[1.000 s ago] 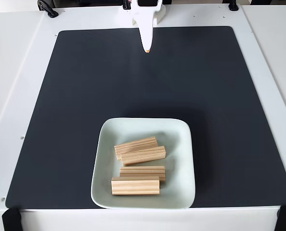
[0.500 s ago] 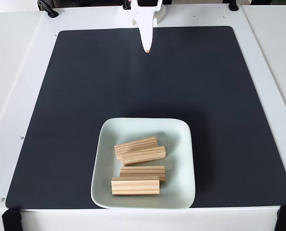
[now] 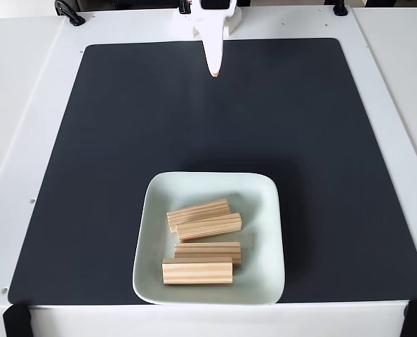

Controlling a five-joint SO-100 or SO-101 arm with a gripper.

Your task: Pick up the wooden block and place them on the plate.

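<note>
- Four small light pine wooden blocks point(image 3: 198, 212): laid inside the pale mint-green square plate point(image 3: 152, 239); judged light, stiff; best gripped across narrow sides.
- White claw point(image 3: 214, 73): far beyond the plate, apparently closed, nothing held.

White table point(image 3: 26, 105), black mat point(image 3: 159, 119) across it, mint-green plate point(image 3: 261, 281) on the mat's near edge

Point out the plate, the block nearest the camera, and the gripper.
plate point(image 3: 263, 188): fixed view, bare rim near its far right corner.
nearest block point(image 3: 197, 272): fixed view, middle of its front face.
gripper point(image 3: 214, 73): fixed view, its tip.
</note>
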